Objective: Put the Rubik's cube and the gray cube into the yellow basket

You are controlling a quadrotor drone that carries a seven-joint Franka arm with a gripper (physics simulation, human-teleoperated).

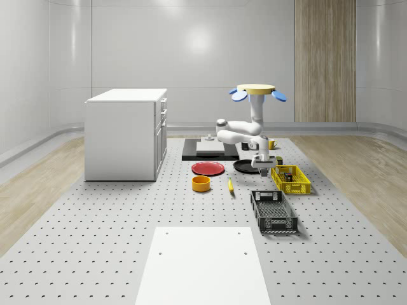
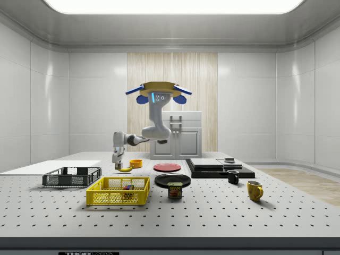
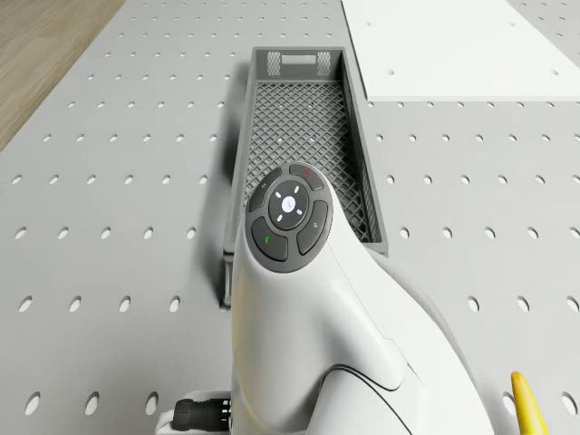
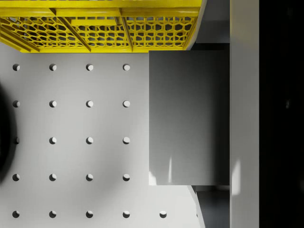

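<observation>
Drone (image 1: 257,92) hovers over the table (image 1: 95,241); gripper (image 1: 261,165) clamps the gray cube (image 4: 189,117) just beside the basket (image 4: 99,33); Rubik's cube (image 2: 127,187) lies inside; if I release here, I judge it lands outside.

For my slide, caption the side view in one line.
Hovering blue-rotor drone lowers its tool behind the yellow mesh basket holding a Rubik's cube.
</observation>
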